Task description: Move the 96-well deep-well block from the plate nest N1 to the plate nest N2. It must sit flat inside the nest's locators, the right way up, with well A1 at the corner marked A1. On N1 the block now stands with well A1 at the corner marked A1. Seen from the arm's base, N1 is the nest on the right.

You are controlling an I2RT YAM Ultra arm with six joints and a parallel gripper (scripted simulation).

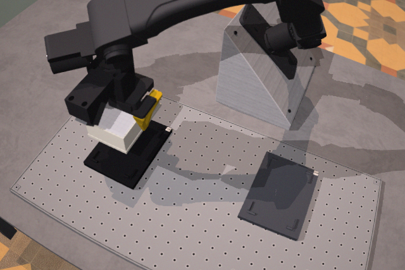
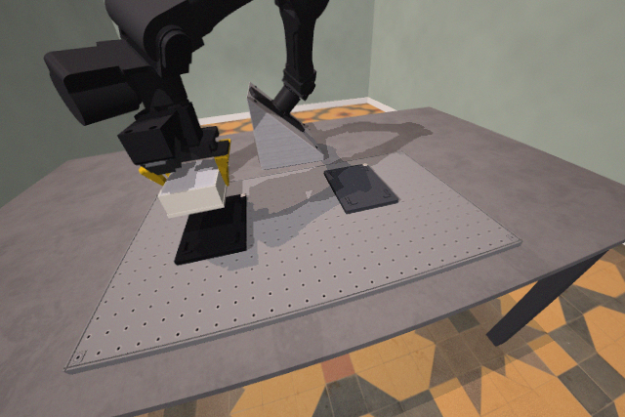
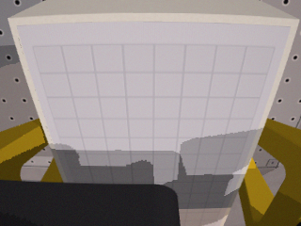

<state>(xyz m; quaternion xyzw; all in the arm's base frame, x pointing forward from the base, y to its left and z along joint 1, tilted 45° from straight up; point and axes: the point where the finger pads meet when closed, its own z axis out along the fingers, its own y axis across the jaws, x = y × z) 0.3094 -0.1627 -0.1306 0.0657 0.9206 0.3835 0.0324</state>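
Note:
The white 96-well deep-well block [image 1: 116,127] hangs clear above the black plate nest N1 [image 1: 127,153], its top face up. My gripper [image 1: 121,113], with yellow fingers, is shut on the block across its sides. The exterior view shows the block [image 2: 192,188] held over N1 [image 2: 213,233], with air between them. In the wrist view the block [image 3: 150,101] fills the frame, its well grid facing me, and yellow fingers show at both lower corners. The dark grey nest N2 [image 1: 280,194] lies empty to the right; it also shows in the exterior view [image 2: 360,187].
Both nests sit on a perforated grey breadboard [image 1: 196,188] on a grey table. The arm's wedge-shaped grey base block [image 1: 261,77] stands behind the board, between the nests. Small white corner marks sit at N1 [image 1: 168,129] and N2 [image 1: 316,172].

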